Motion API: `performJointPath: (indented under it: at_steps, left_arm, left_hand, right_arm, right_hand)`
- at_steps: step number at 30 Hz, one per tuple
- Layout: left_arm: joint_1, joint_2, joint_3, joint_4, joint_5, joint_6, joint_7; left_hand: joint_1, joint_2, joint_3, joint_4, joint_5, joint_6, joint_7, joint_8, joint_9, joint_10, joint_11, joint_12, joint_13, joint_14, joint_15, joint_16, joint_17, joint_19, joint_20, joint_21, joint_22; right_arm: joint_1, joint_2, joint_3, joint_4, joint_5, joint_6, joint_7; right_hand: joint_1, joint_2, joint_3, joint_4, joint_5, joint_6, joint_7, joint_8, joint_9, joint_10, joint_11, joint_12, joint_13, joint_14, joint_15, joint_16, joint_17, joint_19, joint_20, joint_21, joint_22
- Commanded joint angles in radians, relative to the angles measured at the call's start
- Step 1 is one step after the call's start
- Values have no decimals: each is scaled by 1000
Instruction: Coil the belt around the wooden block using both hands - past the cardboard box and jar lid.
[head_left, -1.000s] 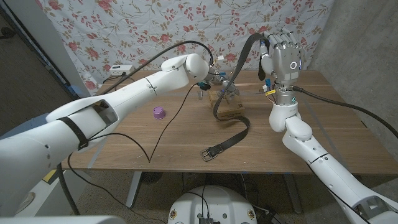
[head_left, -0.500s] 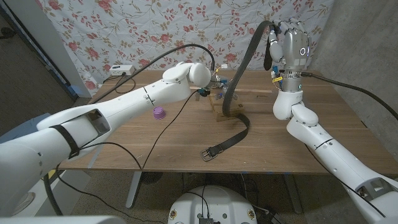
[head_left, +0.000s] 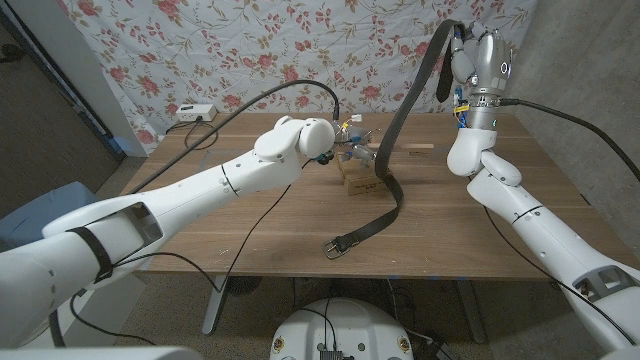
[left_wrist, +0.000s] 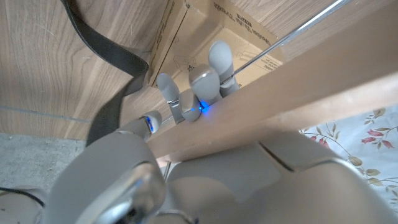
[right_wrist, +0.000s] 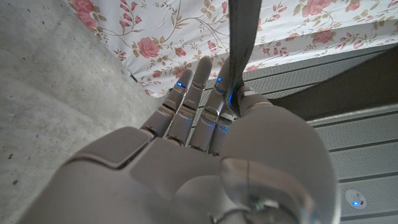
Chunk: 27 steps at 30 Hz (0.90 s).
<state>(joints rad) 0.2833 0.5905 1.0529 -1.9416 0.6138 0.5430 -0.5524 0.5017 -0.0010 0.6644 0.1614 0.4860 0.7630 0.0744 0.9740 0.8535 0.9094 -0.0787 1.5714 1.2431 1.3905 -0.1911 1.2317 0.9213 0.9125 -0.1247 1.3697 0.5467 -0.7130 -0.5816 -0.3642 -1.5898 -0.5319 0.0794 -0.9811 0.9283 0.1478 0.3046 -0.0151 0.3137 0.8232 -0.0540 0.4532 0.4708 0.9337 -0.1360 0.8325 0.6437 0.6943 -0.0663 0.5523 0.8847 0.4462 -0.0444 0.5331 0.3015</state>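
From the head view, my right hand (head_left: 480, 60) is up high and pinches one end of the belt (head_left: 392, 140). The belt hangs down in a long slant to the cardboard box (head_left: 358, 172) on the desk (head_left: 520, 215), bends there, and runs on to its buckle (head_left: 333, 246) lying flat near the front edge. It looks soft and floppy — it will sag and swing, so I think a tight pinch near the end is best, with the other hand holding the wooden block. My left hand (head_left: 350, 152) is down at the block, but I cannot tell from here if its fingers are open or closed.

In the left wrist view, my fingers (left_wrist: 205, 84) reach onto a brown cardboard box (left_wrist: 239, 31), with the belt just beside them. They grip the wooden block, which crosses the picture and hides a lot.

In the right wrist view, the belt runs between my thumb and a finger (right_wrist: 222, 93), held fast. The other fingers are straight.
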Motion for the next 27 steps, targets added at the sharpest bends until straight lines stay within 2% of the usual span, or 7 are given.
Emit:
performJointPath:
  at_steps: [1,5,14,19,27]
  left_arm:
    - [136,35,-141,-79,-97,-24,47]
    - [136,30,-157,-72,-153,-52,38]
    - [140,35,-195,-77,-272,-93,40]
    - [154,55,-228,-96,-339,-88,51]
    - [171,79,-303,-98,-520,-117,55]
  left_hand:
    - [3,-12,6,0,10,-1,9,4,1,-1,0,5,2,6,0,5,-3,-6,-6,9,-2]
    - [2,-13,7,0,14,-2,10,5,0,-3,-1,5,2,9,0,11,-1,-8,-4,12,-4]
    - [-2,-18,8,1,22,-4,12,10,6,-3,1,6,2,8,-1,17,0,-11,-4,18,-5]
    - [-3,-19,10,2,26,-2,10,11,2,-3,1,6,2,7,-1,16,-6,-12,-5,22,-8]
    - [-6,-19,12,2,31,-1,9,14,1,1,5,6,2,8,0,18,-12,-11,-7,26,-16]
  right_arm:
    - [77,6,-22,64,104,-20,82]
    - [117,20,-47,93,144,-29,144]
    - [188,-2,-113,127,138,-119,269]
    - [204,-4,-128,155,170,-148,315]
    - [207,-26,-168,204,201,-168,386]
  right_hand:
    - [11,7,1,3,10,88,-89,23,1,-29,-38,5,-3,8,-159,-12,-5,-7,-77,10,1]
    - [13,7,1,4,11,87,-89,21,2,-31,-37,7,-2,11,-159,-23,-10,-9,-77,13,0]
    - [16,0,-2,4,14,84,-90,14,4,-32,-34,6,-11,1,-159,-62,-28,-18,-81,20,-5]
    - [19,1,-2,6,16,87,-86,12,5,-36,-35,8,-10,-5,-160,-84,-39,-23,-82,23,-7]
    - [22,3,-2,7,19,87,-87,9,8,-36,-34,10,-13,-6,-160,-106,-52,-29,-81,28,-11]
